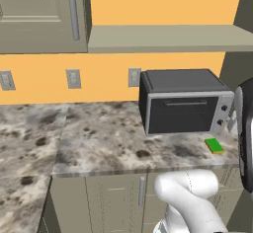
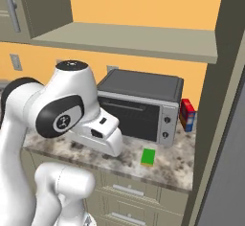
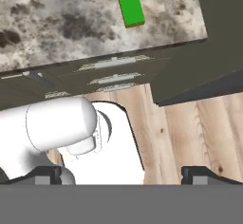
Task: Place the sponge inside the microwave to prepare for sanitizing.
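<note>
Tool (image 3: 121, 173) fingers stand wide apart and hold nothing, well short of the sponge (image 3: 131, 9), which lies flat at twelve o'clock on the counter (image 1: 99, 138), near its front edge and just in front of the small grey toaster oven (image 1: 184, 101). Reaching from here, I judge the arm could mistake that oven for a microwave; the tall cabinet's dark side shows at three o'clock. Speckled stone, orange wall, wooden floor.
</note>
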### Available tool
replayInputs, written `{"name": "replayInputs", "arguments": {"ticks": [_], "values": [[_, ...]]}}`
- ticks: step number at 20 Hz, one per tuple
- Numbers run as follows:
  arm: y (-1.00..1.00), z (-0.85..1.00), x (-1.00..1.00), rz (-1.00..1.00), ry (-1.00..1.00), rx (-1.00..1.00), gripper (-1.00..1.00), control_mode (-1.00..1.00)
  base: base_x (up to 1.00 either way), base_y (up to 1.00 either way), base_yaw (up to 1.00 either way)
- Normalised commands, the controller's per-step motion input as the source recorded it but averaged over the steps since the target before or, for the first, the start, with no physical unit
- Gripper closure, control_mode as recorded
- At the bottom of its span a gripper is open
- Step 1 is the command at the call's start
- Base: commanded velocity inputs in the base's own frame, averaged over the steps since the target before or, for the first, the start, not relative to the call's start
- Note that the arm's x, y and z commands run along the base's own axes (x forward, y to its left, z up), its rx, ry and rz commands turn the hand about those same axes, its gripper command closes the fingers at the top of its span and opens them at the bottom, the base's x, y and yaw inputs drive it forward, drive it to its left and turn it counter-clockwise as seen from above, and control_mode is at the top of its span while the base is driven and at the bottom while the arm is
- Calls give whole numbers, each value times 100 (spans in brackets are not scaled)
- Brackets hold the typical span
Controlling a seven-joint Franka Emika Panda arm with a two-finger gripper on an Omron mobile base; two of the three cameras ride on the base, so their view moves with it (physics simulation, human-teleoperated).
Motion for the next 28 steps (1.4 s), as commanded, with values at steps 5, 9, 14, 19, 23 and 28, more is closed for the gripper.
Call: {"name": "replayInputs", "arguments": {"ticks": [5,9,14,19,23,28], "values": [[0,-26,43,0,0,5,-100,-100,0,0,0],[-6,-29,42,1,0,5,-100,-100,0,0,0],[-16,-31,35,1,2,3,-100,-100,0,0,0],[-27,-34,32,6,0,0,-100,-100,0,0,0],[-20,-33,35,7,0,0,-100,-100,0,0,0],[-10,-37,41,7,4,0,-100,-100,0,0,0]]}}
